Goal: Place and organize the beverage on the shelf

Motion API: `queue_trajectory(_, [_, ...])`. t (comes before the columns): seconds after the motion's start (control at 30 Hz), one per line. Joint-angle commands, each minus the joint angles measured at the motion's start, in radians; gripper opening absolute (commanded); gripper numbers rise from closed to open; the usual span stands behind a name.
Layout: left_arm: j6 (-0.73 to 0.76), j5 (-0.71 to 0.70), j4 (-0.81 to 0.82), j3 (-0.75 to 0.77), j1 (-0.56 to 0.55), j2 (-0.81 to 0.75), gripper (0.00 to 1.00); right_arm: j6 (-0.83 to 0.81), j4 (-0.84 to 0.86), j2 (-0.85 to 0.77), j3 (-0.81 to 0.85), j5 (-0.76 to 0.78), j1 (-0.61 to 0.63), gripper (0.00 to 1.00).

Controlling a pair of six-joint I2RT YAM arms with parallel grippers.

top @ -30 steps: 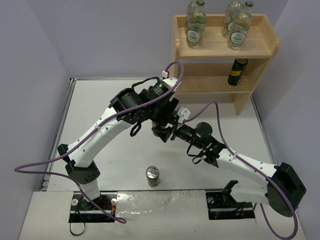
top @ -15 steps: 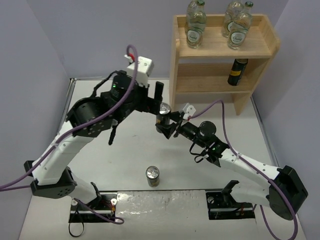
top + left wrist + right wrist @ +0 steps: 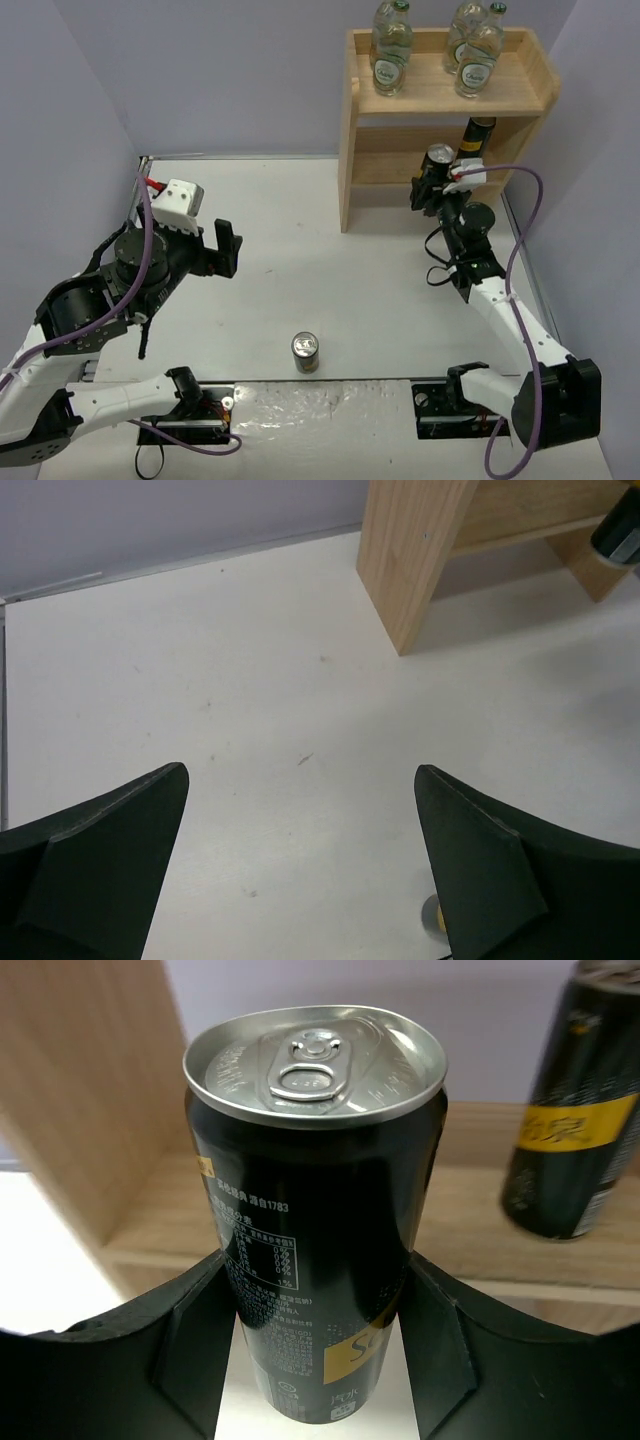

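The right jaws grip a can (image 3: 315,1210) upright before the shelf's (image 3: 350,170) lower tier, beside a second can (image 3: 475,143); bottles (image 3: 391,55) stand on top, a third can (image 3: 306,352) sits on the counter (image 3: 280,220), and the left jaws gape empty.

The shelf (image 3: 425,98) stands at the far right of the table (image 3: 260,200), with bottles (image 3: 391,55) on its top tier, two to the left and a cluster to the right, and a first can (image 3: 474,143) at the right of its lower tier. A second can (image 3: 437,160) sits between the fingers of the right gripper (image 3: 430,188) just before that lower tier, left of the shelved one. A third can (image 3: 306,352) stands near the table's front edge, midway between the arms, with the left gripper (image 3: 300,780) over the table's left side.
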Motion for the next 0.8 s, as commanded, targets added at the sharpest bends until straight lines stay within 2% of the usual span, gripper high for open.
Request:
queue_trajectory(0.0, [0.032,0.059,0.005,-0.065,0.004,-0.06,0.94,0.002,0.156,0.045,0.104,-0.07,-0.071,0.0])
queue_trajectory(0.1, [0.044,0.096,0.001,-0.119,0.002,-0.108,0.94,0.002,0.197,0.111,0.139,-0.097,-0.123,0.0])
queue_trajectory(0.23, [0.058,0.073,-0.001,-0.176,0.004,-0.134,0.94,0.013,0.208,0.195,0.201,-0.14,-0.154,0.0])
queue_trajectory(0.4, [0.055,0.098,0.034,-0.248,0.004,-0.133,0.94,-0.016,0.309,0.267,0.193,-0.161,-0.168,0.0])
queue_trajectory(0.77, [0.055,0.076,0.042,-0.306,0.011,-0.131,0.94,-0.056,0.314,0.442,0.267,-0.186,-0.203,0.0])
